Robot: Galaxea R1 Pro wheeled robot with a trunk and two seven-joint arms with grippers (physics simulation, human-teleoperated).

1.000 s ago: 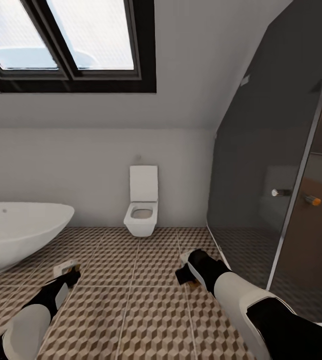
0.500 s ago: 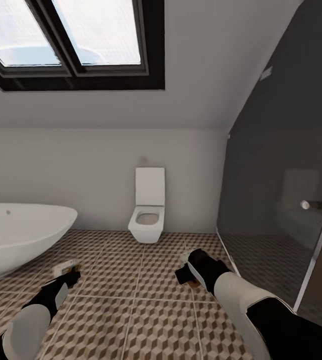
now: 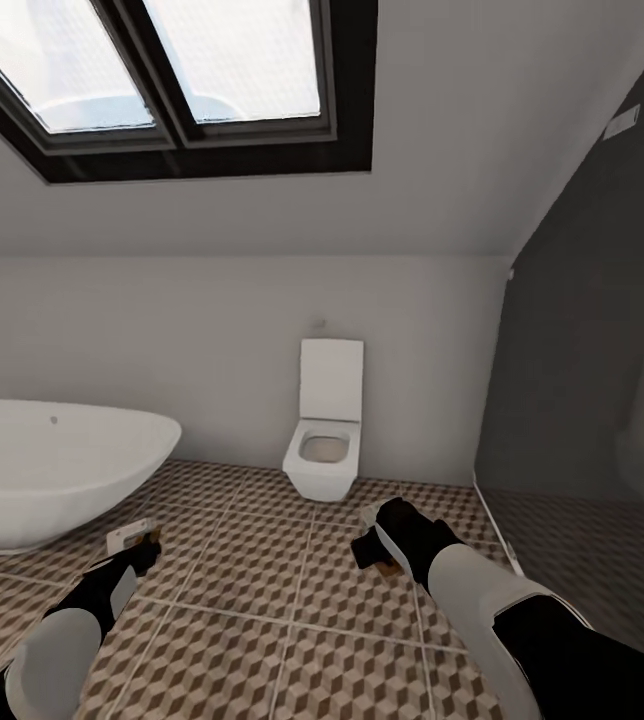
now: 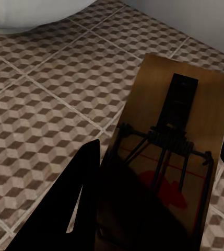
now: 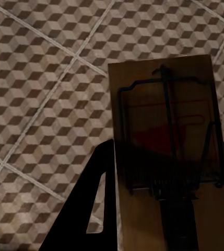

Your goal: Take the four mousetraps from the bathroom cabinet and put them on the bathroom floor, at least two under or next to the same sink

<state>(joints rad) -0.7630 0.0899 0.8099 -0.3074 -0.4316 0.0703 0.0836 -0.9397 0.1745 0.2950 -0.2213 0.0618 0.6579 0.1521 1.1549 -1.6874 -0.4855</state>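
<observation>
My left gripper [image 3: 138, 553] hangs low over the bathroom floor [image 3: 262, 570], shut on a mousetrap [image 3: 128, 539]. In the left wrist view that mousetrap [image 4: 195, 94] is a brown wooden slab with a dark wire spring, clamped between the dark fingers [image 4: 85, 172]. My right gripper [image 3: 370, 548] is shut on a second mousetrap [image 3: 388, 569], also held above the tiles. The right wrist view shows this mousetrap [image 5: 164, 83] gripped at its near end between the fingers [image 5: 102, 172]. The cabinet and the sink are out of view.
A rounded white bathtub [image 3: 52, 470] stands at the left. A white toilet [image 3: 324, 450] hangs on the far wall. A dark glass shower screen [image 3: 592, 380] closes off the right side. A skylight [image 3: 172, 80] sits in the sloped ceiling above.
The whole picture has slid rightward as the camera turned left: toilet and bathtub sit further right and less of the shower shows. Both arms keep their pose and their mousetraps.
</observation>
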